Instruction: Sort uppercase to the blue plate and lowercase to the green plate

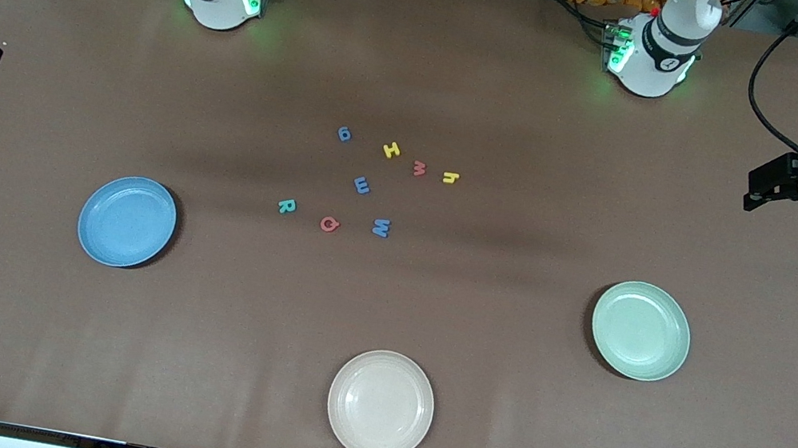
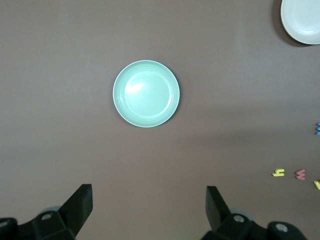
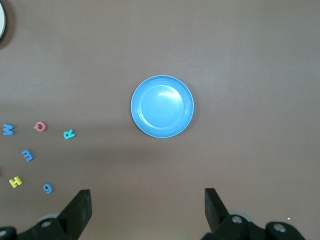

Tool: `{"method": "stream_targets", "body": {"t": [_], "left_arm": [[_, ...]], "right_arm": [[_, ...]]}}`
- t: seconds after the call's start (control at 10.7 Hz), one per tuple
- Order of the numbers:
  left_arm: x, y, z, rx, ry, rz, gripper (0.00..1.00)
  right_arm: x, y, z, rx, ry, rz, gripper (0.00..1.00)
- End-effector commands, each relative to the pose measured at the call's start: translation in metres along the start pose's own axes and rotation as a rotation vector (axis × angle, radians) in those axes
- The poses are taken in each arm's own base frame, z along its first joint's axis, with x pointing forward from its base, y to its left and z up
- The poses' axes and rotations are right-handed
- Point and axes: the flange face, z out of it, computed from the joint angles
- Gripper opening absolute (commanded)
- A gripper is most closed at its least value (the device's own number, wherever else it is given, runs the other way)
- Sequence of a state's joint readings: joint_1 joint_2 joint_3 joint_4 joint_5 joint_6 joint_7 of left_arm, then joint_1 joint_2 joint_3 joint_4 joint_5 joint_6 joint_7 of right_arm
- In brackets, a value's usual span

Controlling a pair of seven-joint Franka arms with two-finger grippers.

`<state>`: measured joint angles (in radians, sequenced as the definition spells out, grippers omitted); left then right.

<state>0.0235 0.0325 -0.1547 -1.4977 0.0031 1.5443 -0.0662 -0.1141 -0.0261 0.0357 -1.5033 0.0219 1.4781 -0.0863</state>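
Cream plate sitting nearest, empty. Left claw hanging released over bench's left-arm end; right claw likewise released over its own end. Letters clustering mid-bench between blue plate and green plate. Risk: yellow H and h getting confused.

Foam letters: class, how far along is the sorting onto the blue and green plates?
Done: nothing. The blue plate and green plate hold no letters. In hand: nothing; the left gripper and right gripper hang with jaws open, each above its plate's end of the table. Left: all eight letters, among them the R and h, lie mid-table.
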Motion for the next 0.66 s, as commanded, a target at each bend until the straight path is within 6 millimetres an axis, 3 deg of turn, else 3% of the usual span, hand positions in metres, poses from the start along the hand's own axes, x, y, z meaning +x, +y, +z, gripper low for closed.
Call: {"method": "stream_targets", "body": {"t": [0.0,0.56], "left_arm": [[-0.0031,-0.0007,-0.0057,-0.011,0.001,0.006,1.0],[-0.0011,0.0092,-0.0002,-0.011,-0.003,0.026,1.0]], "right_arm": [[-0.001,-0.0009,-0.0058,-0.002,0.002,-0.009,1.0],[-0.0034,0.0043,-0.001,-0.003,-0.027,0.005,1.0]]}}
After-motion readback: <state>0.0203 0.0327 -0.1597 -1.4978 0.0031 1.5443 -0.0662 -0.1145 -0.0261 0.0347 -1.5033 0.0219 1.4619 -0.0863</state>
